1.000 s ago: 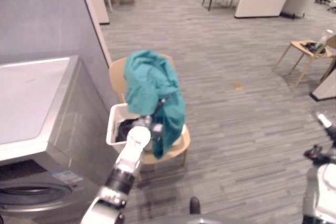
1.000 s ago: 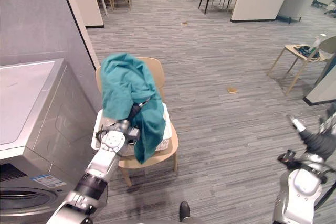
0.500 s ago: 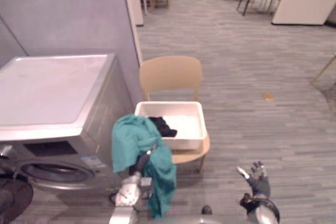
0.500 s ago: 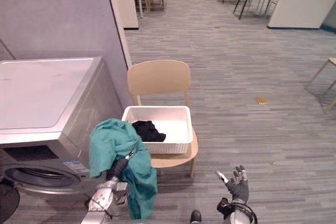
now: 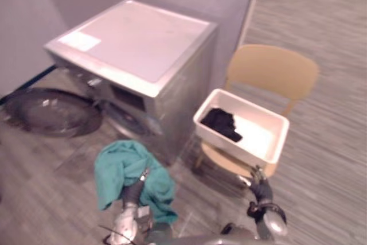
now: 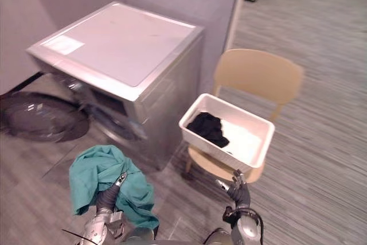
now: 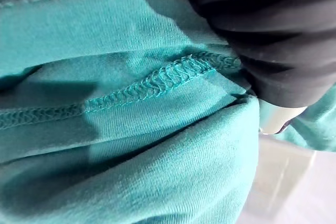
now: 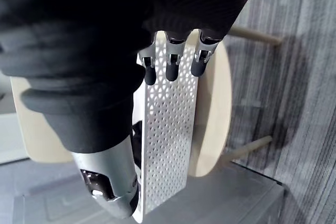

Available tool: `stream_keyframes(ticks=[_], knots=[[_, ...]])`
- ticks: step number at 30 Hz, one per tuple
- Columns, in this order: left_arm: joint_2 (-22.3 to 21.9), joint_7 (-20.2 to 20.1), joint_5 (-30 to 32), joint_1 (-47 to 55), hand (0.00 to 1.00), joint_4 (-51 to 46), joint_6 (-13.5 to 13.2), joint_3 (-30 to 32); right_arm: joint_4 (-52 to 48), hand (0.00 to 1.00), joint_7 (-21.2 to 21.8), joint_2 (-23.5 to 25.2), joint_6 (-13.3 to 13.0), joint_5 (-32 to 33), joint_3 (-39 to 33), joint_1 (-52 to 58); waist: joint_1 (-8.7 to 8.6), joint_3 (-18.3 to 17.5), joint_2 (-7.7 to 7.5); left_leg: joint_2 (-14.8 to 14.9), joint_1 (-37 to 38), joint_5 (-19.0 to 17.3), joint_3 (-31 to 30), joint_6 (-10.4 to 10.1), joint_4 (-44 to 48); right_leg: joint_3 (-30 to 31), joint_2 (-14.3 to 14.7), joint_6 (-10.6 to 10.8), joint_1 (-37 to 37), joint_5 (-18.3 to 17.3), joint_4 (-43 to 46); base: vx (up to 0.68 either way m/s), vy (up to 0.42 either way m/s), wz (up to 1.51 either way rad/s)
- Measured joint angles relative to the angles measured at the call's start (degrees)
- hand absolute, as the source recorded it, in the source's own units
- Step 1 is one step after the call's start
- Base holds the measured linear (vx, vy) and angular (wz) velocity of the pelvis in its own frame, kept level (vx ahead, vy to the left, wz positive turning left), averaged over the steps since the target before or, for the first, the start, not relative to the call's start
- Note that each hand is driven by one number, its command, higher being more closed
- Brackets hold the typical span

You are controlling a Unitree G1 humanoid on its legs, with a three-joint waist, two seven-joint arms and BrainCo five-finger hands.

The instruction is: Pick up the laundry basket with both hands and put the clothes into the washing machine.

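Note:
A teal garment [image 5: 129,170] hangs bunched over my left hand [image 5: 136,189], low above the floor in front of the washing machine [image 5: 135,35]; the cloth also fills the left wrist view [image 7: 131,129]. The machine's round door [image 5: 49,113] lies swung open at its left. The white laundry basket [image 5: 235,147] sits on a tan chair [image 5: 272,70] to the right of the machine, with a dark garment [image 5: 221,123] inside. My right hand [image 8: 169,69] is open, held just short of the basket's perforated wall [image 8: 168,145], and holds nothing.
A grey wall stands behind the machine. The chair's seat [image 8: 212,114] juts out under the basket. Grey plank floor stretches away to the right of the chair.
The camera has swung left and down, bringing the machine and its open door into view. My left hand has carried the teal garment away from the basket; my right hand has come close to the basket.

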Motion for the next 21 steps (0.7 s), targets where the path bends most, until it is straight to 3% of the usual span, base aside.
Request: stream_keyframes(ticks=[2,5,6,7,8,9,10,12,14,16,19,20,21], knots=[[-1.02,1.04,0.03,0.00,1.00,-0.52,0.00,1.40,1.15,0.00,-0.85,-0.87,0.54,-0.13,-0.06,-2.56,0.03,0.12,1.65,3.47,-3.40,-0.04,6.06,-0.42,10.60,-3.58,-2.22,-0.18,0.93,-0.10,1.79,0.06,0.016,0.97],[-0.78,1.43,0.00,-0.59,1.00,-0.52,-0.01,0.96,1.44,0.00,-1.19,0.15,0.56,-0.13,-0.15,-3.00,-0.88,0.03,1.73,8.64,-3.14,-0.16,7.83,-0.14,21.35,-7.14,-5.18,0.91,4.71,0.56,2.66,0.03,0.129,0.70],[-0.67,2.02,0.00,-0.89,1.00,-0.49,-0.16,0.88,1.84,0.00,-1.21,0.12,0.57,-0.07,-0.57,-3.32,-1.48,-0.52,2.51,11.03,-2.21,1.88,7.44,-2.40,18.95,-8.48,-5.80,2.64,5.54,1.59,2.59,0.03,0.260,0.74],[-0.56,2.24,0.00,-1.27,1.00,-0.11,-0.15,0.88,2.92,0.00,-1.23,0.23,0.59,-0.03,-1.91,-3.65,-1.77,-0.95,2.96,10.40,-1.74,0.67,5.71,-6.90,16.34,-9.21,-6.17,3.99,5.31,2.82,2.42,0.03,0.305,0.64],[-0.96,2.40,0.00,-1.56,1.00,0.26,-0.08,1.06,4.43,0.00,-1.32,0.13,0.63,0.26,-3.24,-4.15,-1.94,-1.97,3.63,9.84,-1.73,-0.54,5.83,-8.80,14.81,-9.84,-6.35,4.28,5.17,4.02,1.57,0.02,0.331,0.55],[-0.63,3.28,-0.01,-3.12,1.00,0.81,-0.07,1.24,7.57,0.00,-1.71,0.93,0.88,1.69,-5.08,-5.40,-1.83,-2.04,2.51,8.24,-2.01,-1.50,6.06,-11.89,11.99,-10.18,-6.56,4.92,4.59,6.38,-1.55,-0.02,0.416,0.48],[-0.29,4.14,-0.02,-5.23,1.00,2.28,-0.01,2.82,10.22,0.00,-2.42,1.97,1.69,2.70,-5.15,-7.07,-1.18,-1.19,0.98,6.44,-2.21,-1.87,6.19,-12.59,11.12,-8.84,-6.59,4.89,4.85,8.04,-4.48,-0.05,0.405,0.41],[0.51,4.76,-0.02,-6.11,1.00,4.54,0.54,4.33,11.69,0.00,-2.48,3.46,2.81,3.66,-4.06,-7.90,-1.50,-1.21,-0.29,4.24,-1.97,-1.92,5.98,-12.48,12.09,-5.09,-5.89,4.42,5.80,9.15,-7.61,-0.09,0.313,0.29],[0.71,4.67,0.02,-5.66,1.00,4.59,0.46,4.39,11.70,0.00,-2.15,3.50,2.81,3.73,-3.34,-8.09,-1.21,-1.69,-0.07,3.29,-2.08,-2.91,5.96,-11.43,13.89,-4.44,-5.58,3.00,7.15,10.90,-9.47,-0.05,0.225,0.12],[0.92,4.63,0.02,-5.69,1.00,4.60,0.35,4.44,13.35,0.00,-2.20,2.68,2.72,3.36,-3.86,-9.75,0.06,-1.89,0.01,3.00,-2.87,-4.71,6.11,-10.83,15.91,-3.27,-5.98,3.14,6.93,11.66,-9.25,-0.06,0.134,-0.08],[-0.06,4.56,0.02,-4.77,1.00,4.62,0.38,3.53,15.60,0.00,-2.77,1.19,3.03,3.23,-4.28,-11.50,-0.10,-1.58,0.79,0.74,-3.66,-5.94,5.74,-9.17,16.42,-1.99,-9.88,-0.34,5.59,13.12,-4.16,-0.13,0.126,0.29],[-0.04,4.46,0.09,-3.35,1.00,4.84,0.44,1.32,14.76,0.00,-3.43,0.72,3.15,3.21,-4.91,-8.83,-1.30,-1.36,1.04,-0.51,-0.70,-5.73,4.13,-8.20,14.23,3.92,-11.37,-8.05,5.58,17.49,0.74,-0.10,0.124,0.71],[-0.12,4.47,0.11,-2.81,1.00,4.74,0.44,0.77,13.86,0.00,-3.47,0.67,3.18,3.18,-4.74,-7.56,-1.74,-1.25,1.77,-0.50,0.42,-5.55,3.37,-7.92,13.61,7.03,-11.10,-9.53,5.46,19.73,2.67,-0.07,0.131,0.80]])
